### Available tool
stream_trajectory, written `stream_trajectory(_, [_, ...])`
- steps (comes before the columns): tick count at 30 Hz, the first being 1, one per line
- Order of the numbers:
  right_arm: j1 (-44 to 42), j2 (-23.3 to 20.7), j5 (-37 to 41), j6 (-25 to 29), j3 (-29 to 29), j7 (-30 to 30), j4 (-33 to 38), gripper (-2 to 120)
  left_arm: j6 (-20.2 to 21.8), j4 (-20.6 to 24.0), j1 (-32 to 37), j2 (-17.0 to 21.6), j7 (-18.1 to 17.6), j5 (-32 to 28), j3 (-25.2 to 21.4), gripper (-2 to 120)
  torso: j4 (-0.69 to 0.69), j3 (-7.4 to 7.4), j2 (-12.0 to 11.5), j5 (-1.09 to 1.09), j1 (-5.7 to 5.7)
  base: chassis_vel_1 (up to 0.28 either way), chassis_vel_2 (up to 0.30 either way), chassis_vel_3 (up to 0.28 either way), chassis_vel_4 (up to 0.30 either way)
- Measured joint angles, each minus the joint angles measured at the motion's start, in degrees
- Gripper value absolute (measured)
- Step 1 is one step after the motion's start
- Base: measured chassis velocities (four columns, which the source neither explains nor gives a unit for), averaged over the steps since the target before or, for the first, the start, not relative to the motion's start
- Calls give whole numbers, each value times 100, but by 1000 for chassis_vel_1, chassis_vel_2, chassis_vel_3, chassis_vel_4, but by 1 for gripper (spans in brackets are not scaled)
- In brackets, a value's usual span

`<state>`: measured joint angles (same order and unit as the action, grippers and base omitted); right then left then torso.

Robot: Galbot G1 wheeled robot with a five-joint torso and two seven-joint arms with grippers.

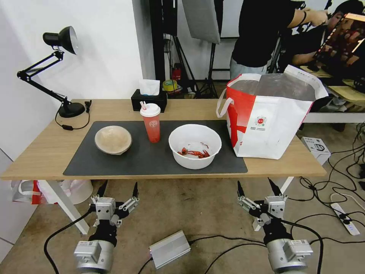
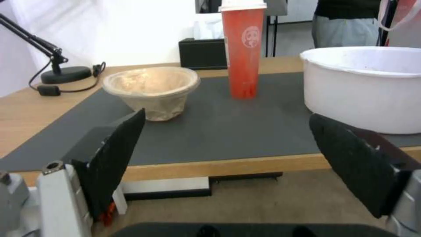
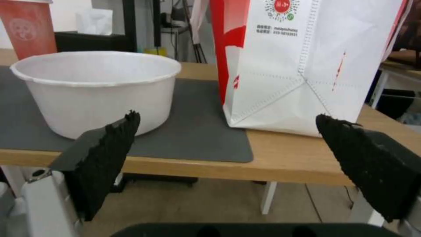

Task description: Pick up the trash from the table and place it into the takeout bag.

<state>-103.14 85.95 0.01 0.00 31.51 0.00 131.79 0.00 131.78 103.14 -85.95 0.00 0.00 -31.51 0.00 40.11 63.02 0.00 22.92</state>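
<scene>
Light-wood table (image 1: 45, 152) bears dark mat (image 1: 152, 160), lamp (image 1: 70, 109), tissue box (image 1: 149, 99), takeout bag (image 1: 266, 129)

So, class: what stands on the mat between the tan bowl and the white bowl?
The red drink cup, upright with white lid and straw, stands between the tan bowl and the white bowl, set slightly farther back; the head view shows it.

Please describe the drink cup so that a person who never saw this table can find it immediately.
On the long light-wood table lies a dark grey mat. The tall red drink cup with white lid and straw stands there upright between a shallow tan bowl and a large white round bowl, the only tall, red item.
</scene>
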Motion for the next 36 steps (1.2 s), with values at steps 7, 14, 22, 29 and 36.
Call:
stream_trajectory(7, [0,0,0,0,0,0,0,100,0,0,0,0,0,0,0,100,0,0,0,0,0,0,0,0,0])
stream_trajectory(14, [0,0,0,0,0,0,0,100,0,0,0,0,0,0,0,100,0,0,0,0,0,0,0,0,0])
stream_trajectory(22, [0,-105,97,-101,3,33,33,100,94,49,3,18,-101,-88,0,100,0,0,0,0,0,0,0,0,0])
stream_trajectory(29, [13,-1215,1151,-1236,132,569,578,100,1276,640,60,243,-1098,-1046,-49,100,0,0,0,1,0,0,0,0,0])
stream_trajectory(36, [31,-2166,1979,-2117,228,986,1002,100,2180,1136,138,503,-2034,-1909,-187,100,0,0,0,2,0,0,0,0,0])
